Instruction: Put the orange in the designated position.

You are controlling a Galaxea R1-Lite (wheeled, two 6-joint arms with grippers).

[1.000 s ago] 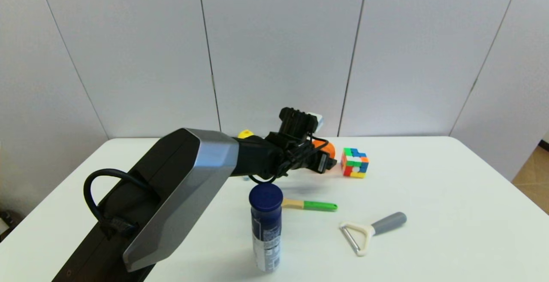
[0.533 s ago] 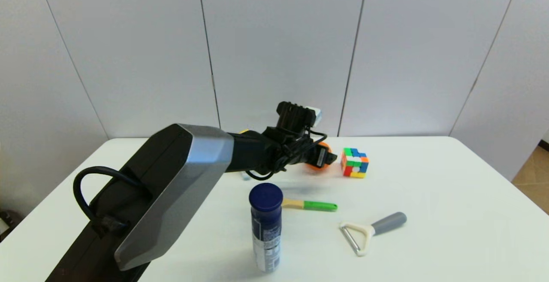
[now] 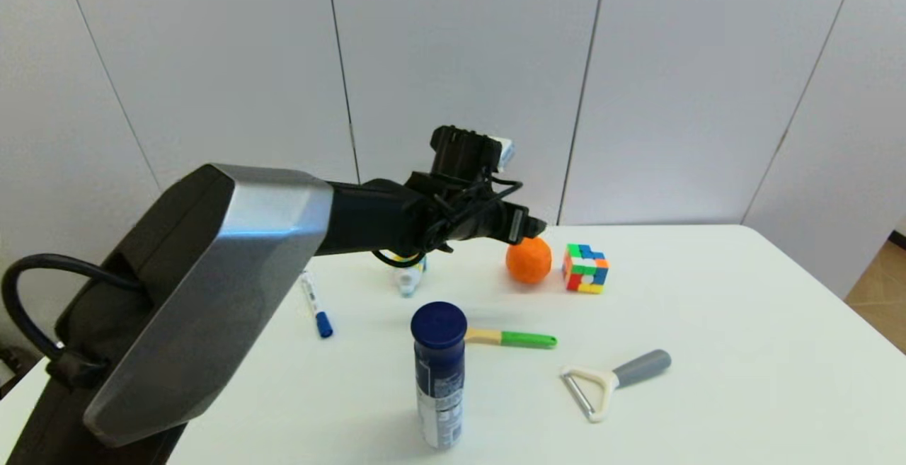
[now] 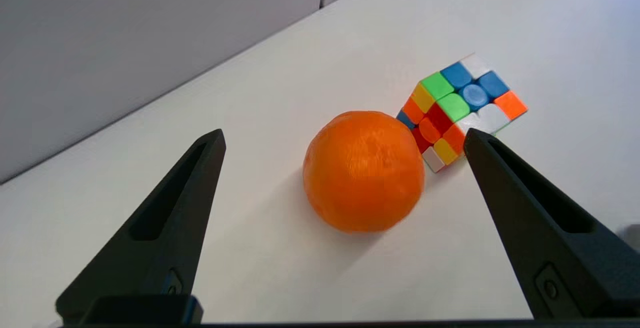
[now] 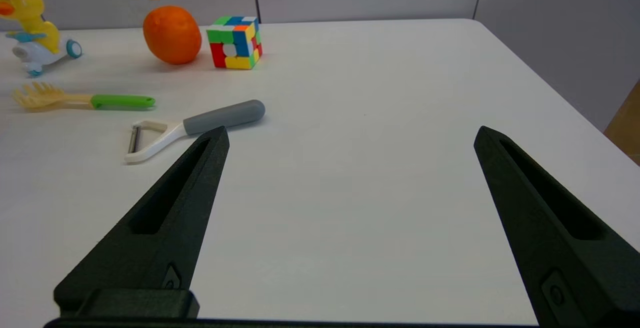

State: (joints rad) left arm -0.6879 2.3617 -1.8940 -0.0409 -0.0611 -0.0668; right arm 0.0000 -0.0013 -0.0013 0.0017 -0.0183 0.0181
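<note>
The orange (image 3: pixel 528 260) sits on the surface (image 3: pixel 708 352) near its far edge, just beside the puzzle cube (image 3: pixel 585 268). The left gripper (image 4: pixel 345 143) hangs above it, jaws wide apart (nothing held). Being round, it could roll; the cube may get nudged.

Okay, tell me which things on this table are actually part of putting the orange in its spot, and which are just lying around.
Part of the job:
- orange, resting on the white table
- left claw, open, above the orange

Just lying about:
- puzzle cube, beside the orange
- peeler
- green-handled fork
- blue-capped bottle
- blue marker
- toy duck
- right claw, open, idle
</note>
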